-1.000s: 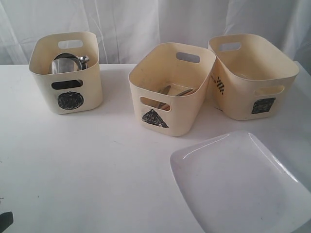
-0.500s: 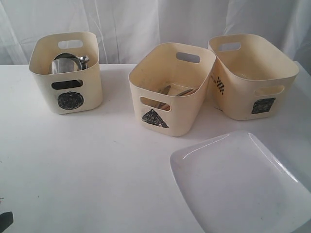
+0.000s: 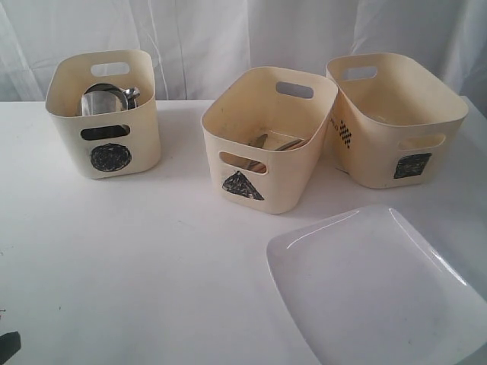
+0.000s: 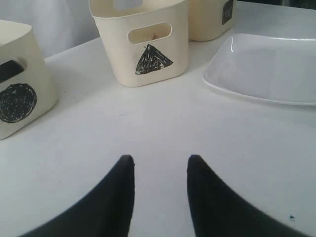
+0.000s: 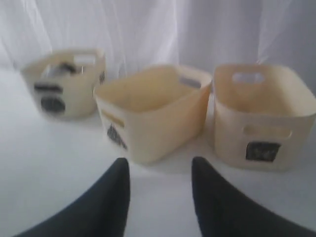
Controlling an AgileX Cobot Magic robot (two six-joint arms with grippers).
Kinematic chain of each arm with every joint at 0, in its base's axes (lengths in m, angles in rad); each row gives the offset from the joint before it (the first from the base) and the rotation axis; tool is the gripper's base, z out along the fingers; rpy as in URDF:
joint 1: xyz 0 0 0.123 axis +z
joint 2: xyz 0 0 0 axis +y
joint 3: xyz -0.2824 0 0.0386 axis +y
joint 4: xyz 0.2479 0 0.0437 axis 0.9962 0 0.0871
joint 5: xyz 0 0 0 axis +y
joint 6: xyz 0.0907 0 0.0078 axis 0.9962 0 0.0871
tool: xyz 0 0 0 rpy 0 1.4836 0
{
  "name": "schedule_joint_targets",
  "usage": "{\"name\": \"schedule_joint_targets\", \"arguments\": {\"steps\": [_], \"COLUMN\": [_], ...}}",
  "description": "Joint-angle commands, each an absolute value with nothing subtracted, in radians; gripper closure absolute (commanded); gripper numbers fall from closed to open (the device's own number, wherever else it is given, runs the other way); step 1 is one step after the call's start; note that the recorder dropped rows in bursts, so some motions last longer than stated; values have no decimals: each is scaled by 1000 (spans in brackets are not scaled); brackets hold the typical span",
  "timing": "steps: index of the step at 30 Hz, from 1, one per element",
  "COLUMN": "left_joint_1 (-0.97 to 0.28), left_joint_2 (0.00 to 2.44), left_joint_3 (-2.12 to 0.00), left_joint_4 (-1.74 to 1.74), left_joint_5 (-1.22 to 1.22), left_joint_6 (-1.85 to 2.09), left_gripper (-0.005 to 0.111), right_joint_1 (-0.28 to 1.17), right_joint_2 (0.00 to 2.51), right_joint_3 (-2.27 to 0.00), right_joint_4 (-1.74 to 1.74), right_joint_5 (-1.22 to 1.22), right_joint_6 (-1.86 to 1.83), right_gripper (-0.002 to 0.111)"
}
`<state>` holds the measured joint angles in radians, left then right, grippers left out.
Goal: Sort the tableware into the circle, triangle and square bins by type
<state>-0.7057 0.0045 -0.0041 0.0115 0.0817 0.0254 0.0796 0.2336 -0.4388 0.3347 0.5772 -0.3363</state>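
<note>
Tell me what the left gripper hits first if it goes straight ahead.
Likely the triangle bin, standing nearly dead ahead of the open left gripper; only bare table shows between. The plate lies off that line. Height is unclear.

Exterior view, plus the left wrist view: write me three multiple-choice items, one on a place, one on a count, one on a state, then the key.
1. Where is the white square plate?
A. In a bin
B. On the table, outside the bins
C. Held in a claw

2. How many cream bins stand on the table?
A. Two
B. Four
C. Three

3. How is the left claw?
A. Open, holding nothing
B. Shut on a fork
C. Shut on the plate

Key:
1 B: the plate lies flat on the table, nearer the camera than the triangle bin and the square bin.
2 C: the circle bin makes the third.
3 A: only table shows in its gap.
</note>
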Motion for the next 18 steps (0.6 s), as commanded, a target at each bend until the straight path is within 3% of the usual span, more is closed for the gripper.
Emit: {"name": "schedule_joint_targets", "arguments": {"steps": [1,10,18], "left_joint_1": [-711,-711,-711], "left_joint_2": [0,0,0], "left_joint_3": [0,0,0], "left_joint_4": [0,0,0], "left_joint_5": [76,76,76], "left_joint_6": [27,27,27], "left_gripper": [65,65,65], "right_joint_1": [81,124,242], "right_joint_2": [456,812,928], "right_joint_3": [-540,-653,-653], "right_joint_4": [324,310,108], "right_joint_5": [773,844,850], "right_joint_6": [-572,-708,-549], "right_gripper": [63,63,63]}}
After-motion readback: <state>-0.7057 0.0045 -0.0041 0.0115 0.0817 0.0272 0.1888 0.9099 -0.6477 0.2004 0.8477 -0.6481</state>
